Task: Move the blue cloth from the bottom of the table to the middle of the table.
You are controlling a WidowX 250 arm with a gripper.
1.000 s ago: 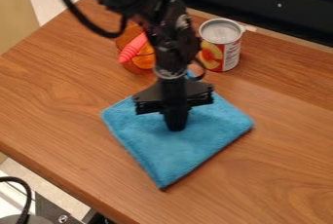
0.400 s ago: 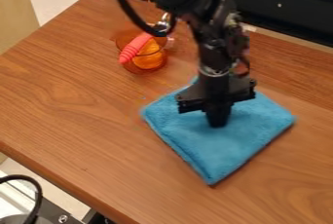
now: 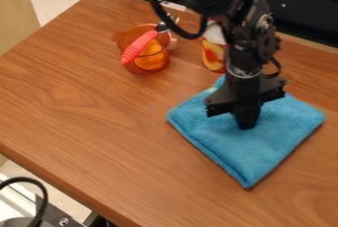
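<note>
Claw (image 3: 246, 124) closed on the blue cloth (image 3: 245, 153); both have shifted rightward in view; labelled can (image 3: 213, 56) partly behind arm (image 3: 249, 38).

Blue cloth (image 3: 257, 147), folded squarish, lying flat on wooden table (image 3: 99, 107).

Open passage across the near tabletop (image 3: 99, 137), orange pot (image 3: 142, 68) and can (image 3: 212, 56) blocking behind — arm (image 3: 249, 36) above the cloth (image 3: 251, 157)

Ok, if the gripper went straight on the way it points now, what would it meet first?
The cloth, since the gripper points down at it. Whether they touch now, I can't tell from this slanted view.
</note>
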